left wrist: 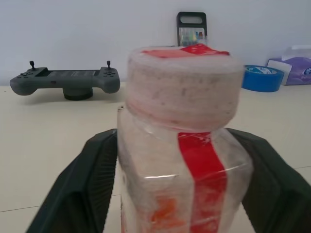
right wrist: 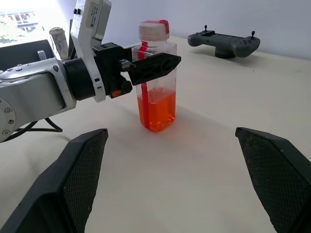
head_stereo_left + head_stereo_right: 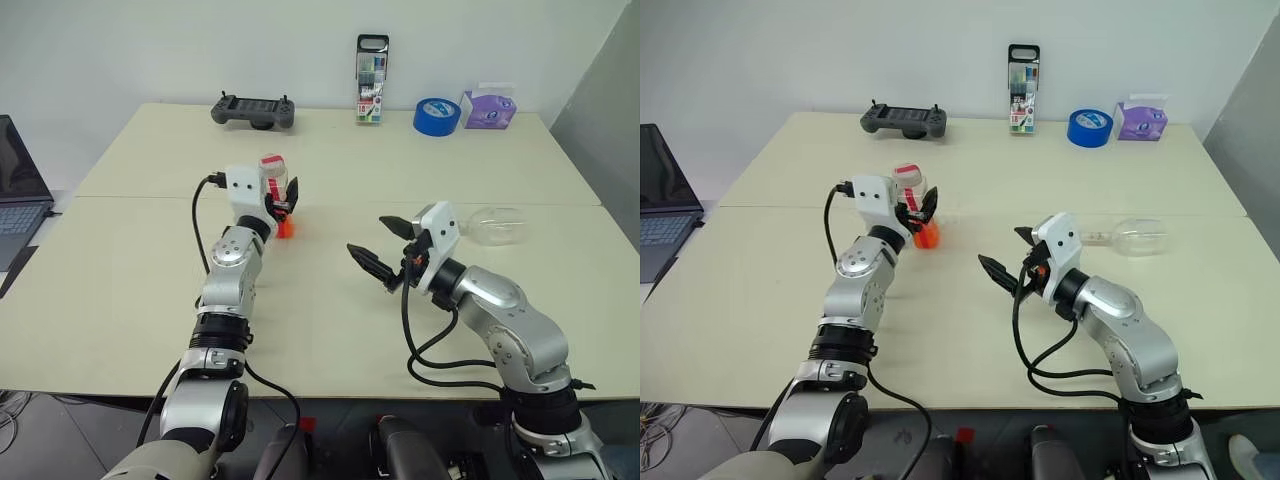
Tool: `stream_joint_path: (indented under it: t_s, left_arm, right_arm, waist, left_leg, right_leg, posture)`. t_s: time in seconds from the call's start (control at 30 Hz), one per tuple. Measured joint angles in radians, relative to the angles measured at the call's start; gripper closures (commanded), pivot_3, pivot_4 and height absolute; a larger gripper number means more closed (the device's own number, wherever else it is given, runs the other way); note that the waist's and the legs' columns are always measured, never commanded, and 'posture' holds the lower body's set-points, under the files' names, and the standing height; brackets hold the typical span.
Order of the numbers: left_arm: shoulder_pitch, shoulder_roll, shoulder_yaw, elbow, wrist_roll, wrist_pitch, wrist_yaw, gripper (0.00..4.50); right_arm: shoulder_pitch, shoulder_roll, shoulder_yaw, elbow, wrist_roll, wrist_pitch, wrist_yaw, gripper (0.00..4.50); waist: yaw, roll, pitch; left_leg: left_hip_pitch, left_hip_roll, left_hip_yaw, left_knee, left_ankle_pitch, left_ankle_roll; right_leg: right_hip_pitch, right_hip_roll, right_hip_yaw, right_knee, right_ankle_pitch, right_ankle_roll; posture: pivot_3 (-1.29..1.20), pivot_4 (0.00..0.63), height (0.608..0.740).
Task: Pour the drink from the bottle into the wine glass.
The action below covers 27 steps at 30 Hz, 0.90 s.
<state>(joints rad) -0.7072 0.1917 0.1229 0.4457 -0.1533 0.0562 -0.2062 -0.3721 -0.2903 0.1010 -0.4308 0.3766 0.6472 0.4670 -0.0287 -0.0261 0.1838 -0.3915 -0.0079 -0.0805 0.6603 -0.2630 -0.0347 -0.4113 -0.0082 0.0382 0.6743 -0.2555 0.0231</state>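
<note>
Grasping is the step in hand, judged from how things lie: the left gripper point(image 3: 284, 200) has its two black fingers either side of the bottle point(image 3: 274, 178), which stands upright on the pale bench point(image 3: 140, 270) with its cap still on. In the head view the wine glass point(image 3: 497, 226) lies on its side, well to the right of the bottle, beyond the right gripper point(image 3: 385, 245), whose fingers are spread wide and hold nothing. A grey controller, a marker pack, a blue tape roll and a purple tissue box sit far behind the bottle, by the wall.

In the left wrist view the bottle point(image 1: 184, 160) is close up: clear, squarish plastic, a vertical red strip, a round ribbed cap. The textured black fingers point(image 1: 80, 189) lie against both of its sides.

In the right wrist view the drink point(image 2: 156, 109), a bright translucent orange, reaches less than half way up the bottle point(image 2: 158, 73). The left gripper point(image 2: 146, 65) pinches the bottle above the liquid line. The right gripper's mesh-patterned fingers point(image 2: 73, 179) stand far apart, short of the bottle.

Next, as I judge it, the glass needs standing upright and the cap needs to come off before any pouring; thin plastic may buckle under a hard squeeze.
</note>
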Motion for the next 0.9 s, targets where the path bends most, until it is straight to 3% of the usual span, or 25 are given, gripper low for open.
stream_joint_path:
  t_s: [0.1,0.33,0.47,0.67,0.9]
  left_arm:
    - [0.000,0.001,0.000,0.005,0.000,0.000,-0.001,2.56]
    - [-0.021,0.027,0.004,0.060,-0.006,-0.037,-0.030,2.57]
    - [-0.055,0.059,0.027,0.080,-0.066,-0.055,-0.156,2.57]
    - [-0.090,0.110,0.005,-0.001,-0.220,0.004,-0.520,2.58]
    - [-0.013,0.113,-0.111,-0.141,-0.230,0.075,-0.662,2.58]
  right_arm:
    - [0.002,0.001,0.000,-0.001,0.000,0.003,-0.008,0.00]
    - [0.001,0.024,0.003,-0.031,0.004,0.031,-0.024,0.00]
    - [-0.082,0.030,-0.002,-0.049,0.001,0.103,-0.078,0.00]
    - [-0.347,0.004,-0.075,-0.097,0.060,0.301,-0.145,0.00]
    - [-0.394,0.017,-0.086,-0.078,0.095,0.443,-0.188,0.00]
  waist:
    - [0.000,0.000,0.000]
    - [0.000,0.000,0.000]
    - [-0.001,0.000,0.000]
    - [-0.002,0.000,0.000]
    - [-0.002,0.000,0.000]
  left_leg:
    - [0.000,0.000,0.000,0.000,0.000,0.000]
    - [0.000,0.000,0.000,0.000,0.000,0.000]
    - [-0.002,0.000,0.000,0.001,0.000,0.000]
    - [-0.008,0.000,-0.001,-0.001,0.002,-0.003]
    - [-0.008,0.000,0.000,0.000,0.002,-0.002]
  right_leg:
    - [0.000,0.000,0.000,0.000,0.000,0.000]
    - [0.000,0.001,0.000,0.001,0.000,0.000]
    - [-0.003,0.002,0.000,0.002,0.000,0.000]
    - [-0.010,0.001,-0.001,0.004,0.000,-0.001]
    - [-0.010,-0.001,0.001,0.005,0.000,-0.001]
  posture:
    - [0.00,0.150,0.740]
    - [0.00,0.150,0.740]
    - [0.00,0.150,0.740]
    - [0.00,0.150,0.740]
    - [0.00,0.150,0.740]
